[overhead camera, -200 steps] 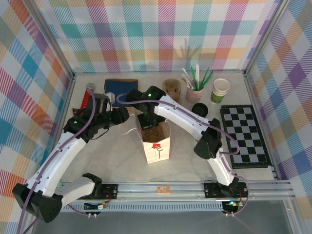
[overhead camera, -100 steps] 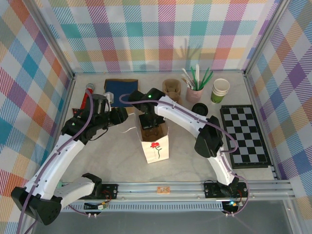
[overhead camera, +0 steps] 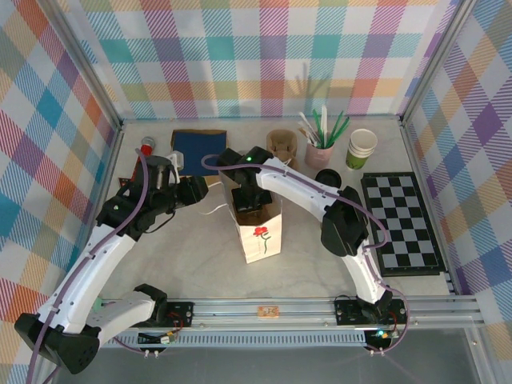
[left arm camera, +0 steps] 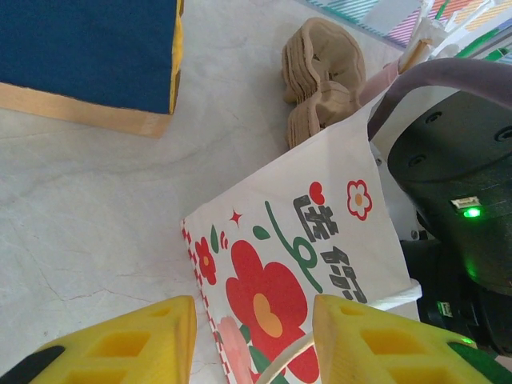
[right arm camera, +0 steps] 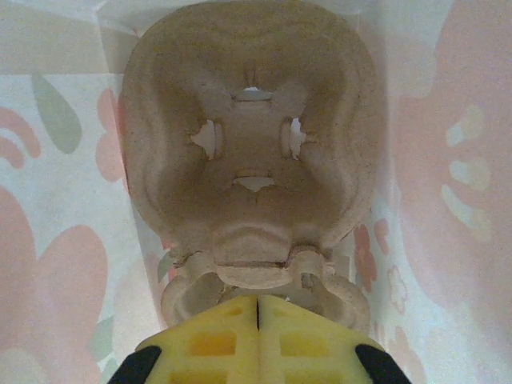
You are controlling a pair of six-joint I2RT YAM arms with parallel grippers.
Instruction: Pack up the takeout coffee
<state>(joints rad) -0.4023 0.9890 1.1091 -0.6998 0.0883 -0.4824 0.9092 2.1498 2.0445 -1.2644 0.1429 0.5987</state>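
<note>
Overhead, the right end effector (overhead camera: pixel 246 202) reaches down into the white paper bag (overhead camera: pixel 262 234), probably to seat a tray that will carry the drink. The takeout coffee (overhead camera: pixel 326 176) seems to be the black-lidded thing on the tabletop (overhead camera: pixel 184 248) beyond the right forearm, well apart from that end effector.

Left wrist view: the left end effector (left arm camera: pixel 254 328) stands partly open, the bag handle (left arm camera: pixel 280 360) loose between its fingers, apparently to steady the bag.

Right wrist view: the jaws are closed on nothing, their tips at the pulp tray (right arm camera: pixel 252 136).

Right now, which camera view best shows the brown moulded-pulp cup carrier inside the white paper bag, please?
The right wrist view: it faces the carrier squarely inside the bag. In the top external view the right arm mostly covers the bag's mouth; the left wrist view gives the bag's outside.
</note>
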